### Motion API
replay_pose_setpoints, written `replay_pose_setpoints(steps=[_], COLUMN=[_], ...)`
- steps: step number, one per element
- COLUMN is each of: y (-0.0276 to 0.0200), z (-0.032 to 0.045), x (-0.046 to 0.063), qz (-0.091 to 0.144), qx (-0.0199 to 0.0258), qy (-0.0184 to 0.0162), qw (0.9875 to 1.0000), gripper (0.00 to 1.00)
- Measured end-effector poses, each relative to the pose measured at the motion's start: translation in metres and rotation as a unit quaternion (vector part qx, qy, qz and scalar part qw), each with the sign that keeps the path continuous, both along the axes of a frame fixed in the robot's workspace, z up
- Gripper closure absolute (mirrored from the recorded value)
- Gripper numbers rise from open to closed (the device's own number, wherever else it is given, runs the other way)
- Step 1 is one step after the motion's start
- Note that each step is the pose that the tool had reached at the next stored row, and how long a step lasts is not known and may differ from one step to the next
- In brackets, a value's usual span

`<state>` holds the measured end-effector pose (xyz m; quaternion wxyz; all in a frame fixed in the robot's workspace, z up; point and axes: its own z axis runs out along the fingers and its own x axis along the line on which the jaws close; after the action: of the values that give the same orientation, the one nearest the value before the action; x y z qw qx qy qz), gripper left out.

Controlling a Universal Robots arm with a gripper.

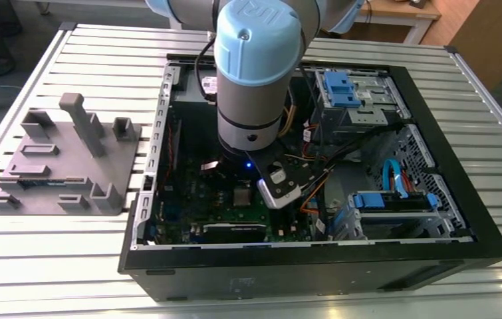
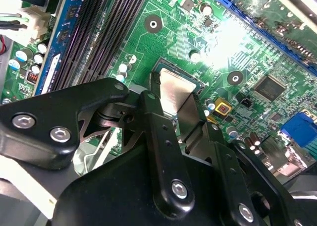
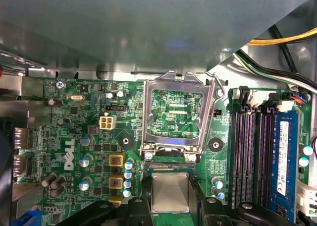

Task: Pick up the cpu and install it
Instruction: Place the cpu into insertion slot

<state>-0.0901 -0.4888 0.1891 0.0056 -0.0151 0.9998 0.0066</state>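
Seating step, by the look of it. Keep the cpu (image 3: 170, 195) flat and square to the socket rim, with no tilt and no sliding across the contacts. Lower straight and let it settle by its own weight rather than pressing. Match notches and corner mark before any edge touches; cannot make these out here. Mind the frame (image 3: 148, 112), open and lying flat just beside the chip, so that neither finger catches its hinge bar. Likely little room for error, since the contacts underneath would bend easily.

Hand (image 3: 170, 186) narrowed on the cpu, with a black finger (image 2: 158, 127) against each of two opposite edges and the silvery top bare between them. In both wrist views the cpu (image 2: 174, 89) lies just off the frame's hinge side, over the socket opening. Resting in it or just above — cannot tell. Memory slots (image 3: 250, 151) run along one long side of the frame, near it but apart. In the exterior view, grey fixture (image 1: 56, 166) well apart from the frame, out on the desk (image 1: 56, 266), away from the hand.
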Motion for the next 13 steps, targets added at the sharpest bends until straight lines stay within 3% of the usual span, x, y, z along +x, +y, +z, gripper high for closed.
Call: replay_pose_setpoints(steps=[13], y=[0.0001], z=[-0.0006], x=[0.0001], qz=[0.000], qx=[0.0004], qy=[-0.0003], qw=[1.0000], gripper=[0.61])
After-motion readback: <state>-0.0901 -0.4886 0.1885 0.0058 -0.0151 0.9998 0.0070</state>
